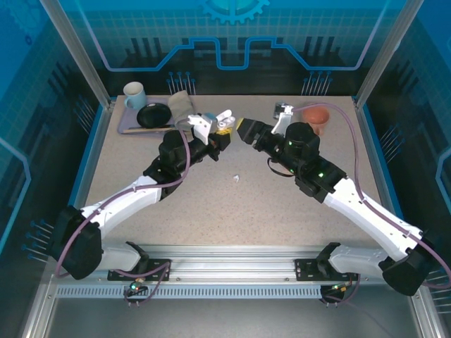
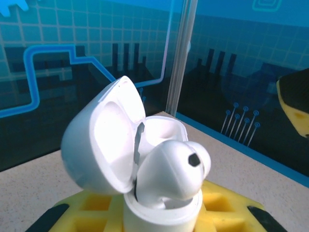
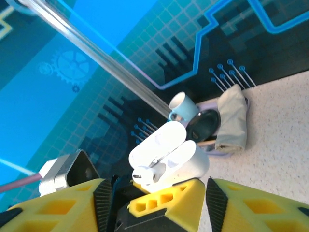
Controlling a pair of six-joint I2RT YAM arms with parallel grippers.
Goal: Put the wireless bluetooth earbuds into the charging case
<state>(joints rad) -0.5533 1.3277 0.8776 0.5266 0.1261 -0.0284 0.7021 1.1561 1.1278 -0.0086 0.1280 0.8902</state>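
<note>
— Earbud (image 2: 176, 169), that glossy white rounded plastic one: where is it at your left wrist?
— Half seated in the open white clamshell charging case (image 2: 96, 145), its head poking above the rim, the lid tipped back. My left gripper (image 2: 161, 210) is clamped on the case's base.
— How will it handle?
— Light, hard and slick, I judge; pinching the dome could squirt it out. I'd press gently on the crown.
— Right wrist?
— My right gripper (image 3: 158, 193) has its jaws apart and empty, the earbud just ahead.
— From above?
— Both grippers meet over the speckled beige table (image 1: 211, 211), the case between them. A tiny white bit (image 1: 236, 178) lies loose, too small to name.
</note>
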